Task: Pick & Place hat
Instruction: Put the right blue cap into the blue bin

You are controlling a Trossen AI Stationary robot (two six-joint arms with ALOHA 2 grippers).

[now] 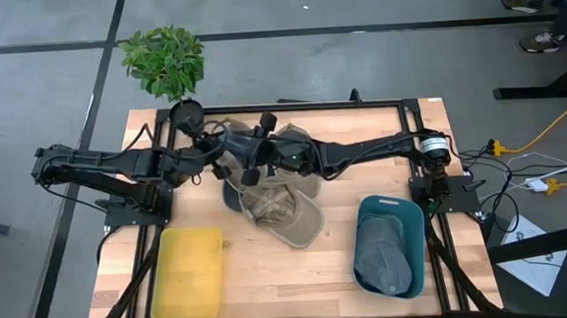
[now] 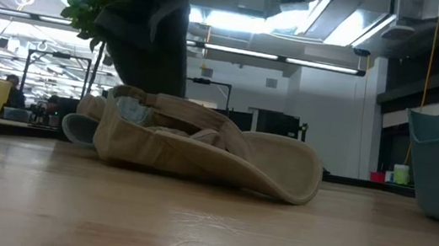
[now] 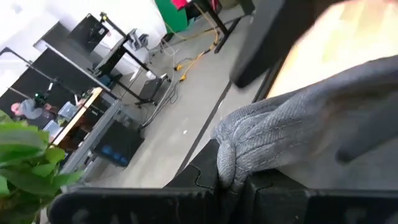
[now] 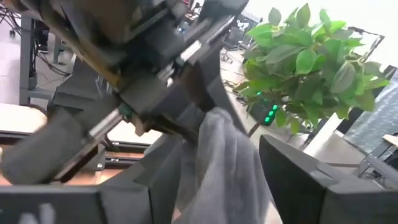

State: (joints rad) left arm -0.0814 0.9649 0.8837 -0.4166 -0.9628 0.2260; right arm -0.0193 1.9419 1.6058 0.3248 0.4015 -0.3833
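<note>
Once both jaws are pinching the grey hat (image 1: 235, 142) above the tan hat (image 1: 279, 211) at the tabletop's (image 1: 271, 278) back, lift it evenly, then carry it toward the teal bin (image 1: 418, 232).

Both arms (image 1: 264, 155) crowd over the tan hat (image 1: 282, 210); bare table (image 1: 271, 278) lies between bins.

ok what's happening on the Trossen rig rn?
Both arms meet over the back-middle of the table, with a grey hat between them: the left gripper pinches its fabric and the right gripper is closing on it. A tan hat lies on the table just below them. Another grey hat already sits in the teal bin; the yellow bin looks empty.
</note>
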